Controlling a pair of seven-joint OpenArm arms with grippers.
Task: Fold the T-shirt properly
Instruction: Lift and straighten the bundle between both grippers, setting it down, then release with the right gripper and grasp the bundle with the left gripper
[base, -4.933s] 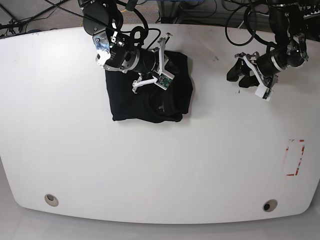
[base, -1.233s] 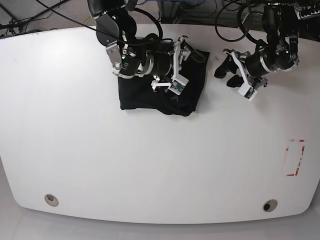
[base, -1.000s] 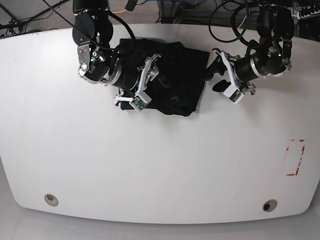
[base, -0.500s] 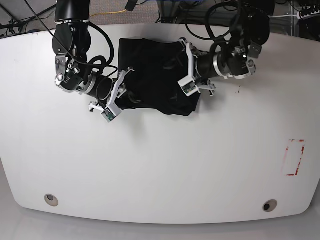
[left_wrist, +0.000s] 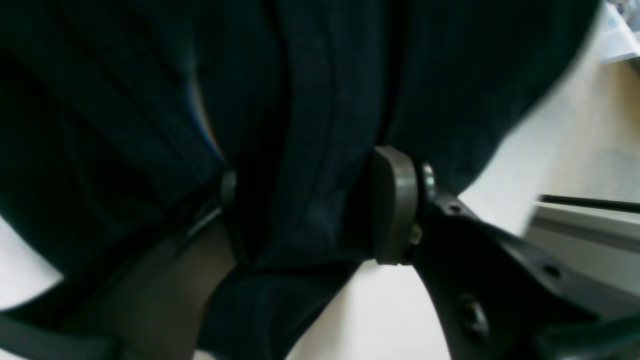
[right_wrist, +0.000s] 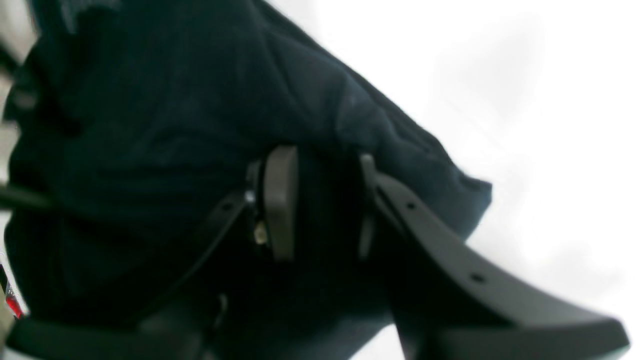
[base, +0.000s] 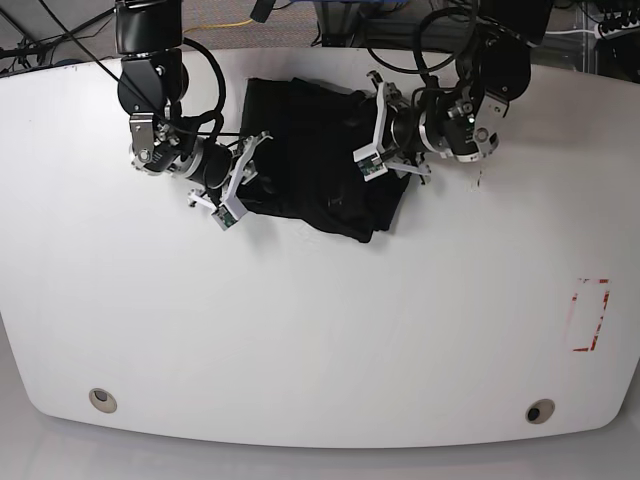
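Observation:
The black T-shirt lies bunched in a folded heap on the white table, near the far edge. My left gripper sits at the heap's right edge. In the left wrist view, its jaws stand partly apart, open around a thick fold of the T-shirt. My right gripper is at the heap's lower left edge. The right wrist view shows it shut on a narrow fold of the T-shirt, with dark cloth filling the small gap between the pads.
A red-outlined rectangle is marked on the table at the right. Two round holes sit near the front edge. Cables hang behind the table's far edge.
My left gripper moved left from beside the shirt onto its right edge. My right gripper slid to the shirt's left edge and closed on cloth. The heap has shifted slightly.

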